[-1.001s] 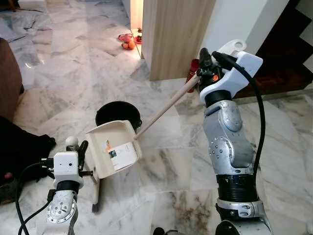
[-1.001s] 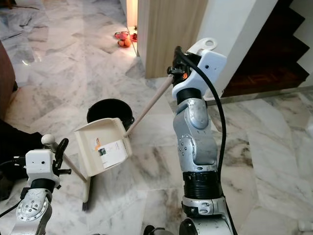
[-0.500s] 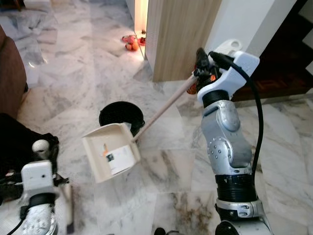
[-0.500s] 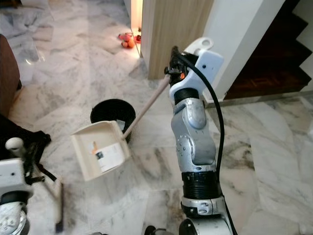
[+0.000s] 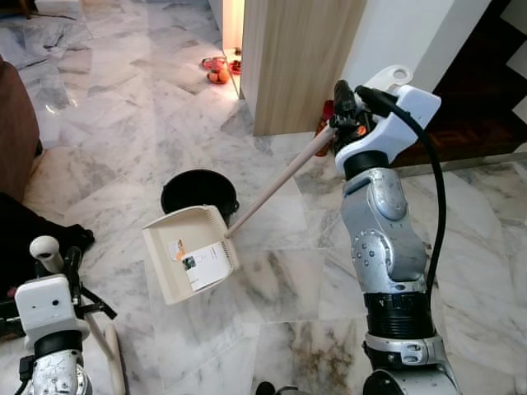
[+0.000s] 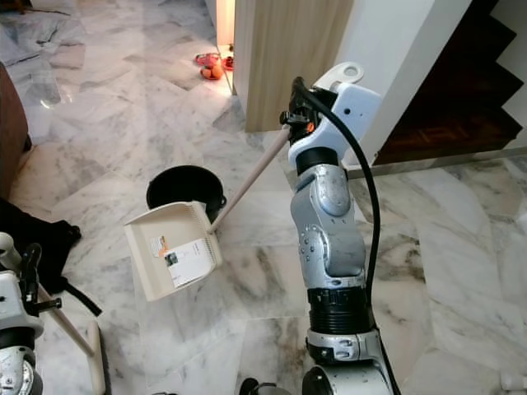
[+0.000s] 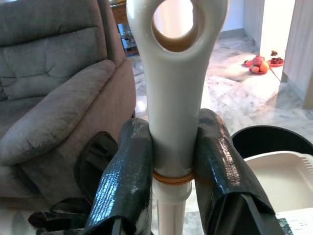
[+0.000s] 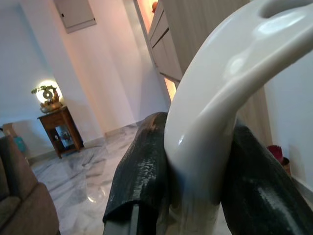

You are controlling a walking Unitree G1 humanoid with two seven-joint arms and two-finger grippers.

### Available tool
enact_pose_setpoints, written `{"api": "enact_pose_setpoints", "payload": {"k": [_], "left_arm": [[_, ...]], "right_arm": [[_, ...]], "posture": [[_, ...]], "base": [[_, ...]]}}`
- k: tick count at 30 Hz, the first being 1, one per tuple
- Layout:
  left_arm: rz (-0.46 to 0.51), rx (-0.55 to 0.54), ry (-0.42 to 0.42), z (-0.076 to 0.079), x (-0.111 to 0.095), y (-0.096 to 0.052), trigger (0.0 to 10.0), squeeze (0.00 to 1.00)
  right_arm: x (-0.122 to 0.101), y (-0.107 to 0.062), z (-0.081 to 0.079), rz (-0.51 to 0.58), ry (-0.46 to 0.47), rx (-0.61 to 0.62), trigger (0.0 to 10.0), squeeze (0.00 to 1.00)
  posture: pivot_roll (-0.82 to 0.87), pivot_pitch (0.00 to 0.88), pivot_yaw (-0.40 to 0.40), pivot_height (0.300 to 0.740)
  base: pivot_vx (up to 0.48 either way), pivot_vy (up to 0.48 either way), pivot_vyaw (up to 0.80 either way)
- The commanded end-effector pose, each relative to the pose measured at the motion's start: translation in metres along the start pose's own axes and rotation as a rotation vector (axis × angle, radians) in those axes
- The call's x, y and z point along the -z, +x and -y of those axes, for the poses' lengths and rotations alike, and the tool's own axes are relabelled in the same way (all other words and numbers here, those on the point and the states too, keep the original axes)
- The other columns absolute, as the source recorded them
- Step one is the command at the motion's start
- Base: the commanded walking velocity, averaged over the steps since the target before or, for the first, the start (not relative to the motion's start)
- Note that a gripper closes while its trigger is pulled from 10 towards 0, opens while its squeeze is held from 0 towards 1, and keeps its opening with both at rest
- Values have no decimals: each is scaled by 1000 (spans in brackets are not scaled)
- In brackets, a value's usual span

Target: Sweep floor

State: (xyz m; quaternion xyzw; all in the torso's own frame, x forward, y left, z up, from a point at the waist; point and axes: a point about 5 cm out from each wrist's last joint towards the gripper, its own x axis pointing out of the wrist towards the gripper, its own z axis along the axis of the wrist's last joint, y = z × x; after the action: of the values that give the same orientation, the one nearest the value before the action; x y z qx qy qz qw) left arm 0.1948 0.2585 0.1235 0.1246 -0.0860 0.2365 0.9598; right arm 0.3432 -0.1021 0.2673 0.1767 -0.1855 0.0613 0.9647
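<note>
Nearest to us, low on the left, our left end effector (image 7: 173, 171) is clenched around the cream handle of the broom (image 7: 175, 88), whose stick (image 5: 100, 341) slants down toward the marble floor (image 5: 280, 280) beside a dark bag (image 5: 25, 239). A little further out, our right end effector (image 8: 195, 161) grips the white loop end of the dustpan handle (image 5: 284, 177), and the cream dustpan (image 5: 191, 253) hangs tilted just above the floor, its upper edge overlapping the rim of the black bucket (image 5: 198, 191). Beyond them stand a wooden cabinet (image 5: 300, 62) and some small red and orange things (image 5: 219, 71) on the floor by a lit doorway.
</note>
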Motion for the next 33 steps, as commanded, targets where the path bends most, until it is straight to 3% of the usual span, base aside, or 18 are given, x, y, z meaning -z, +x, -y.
{"api": "enact_pose_setpoints", "payload": {"k": [1, 33], "left_arm": [[46, -36, 8, -4, -11, 2, 10000, 0], [52, -30, -8, 4, -13, 7, 10000, 0]], "right_arm": [[-23, 4, -6, 104, 31, -25, 10000, 0], [-23, 5, -14, 114, 66, -73, 10000, 0]], "posture": [[96, 160, -117, 740], [103, 142, -118, 740]], "base": [[240, 0, 0], [291, 0, 0]]}}
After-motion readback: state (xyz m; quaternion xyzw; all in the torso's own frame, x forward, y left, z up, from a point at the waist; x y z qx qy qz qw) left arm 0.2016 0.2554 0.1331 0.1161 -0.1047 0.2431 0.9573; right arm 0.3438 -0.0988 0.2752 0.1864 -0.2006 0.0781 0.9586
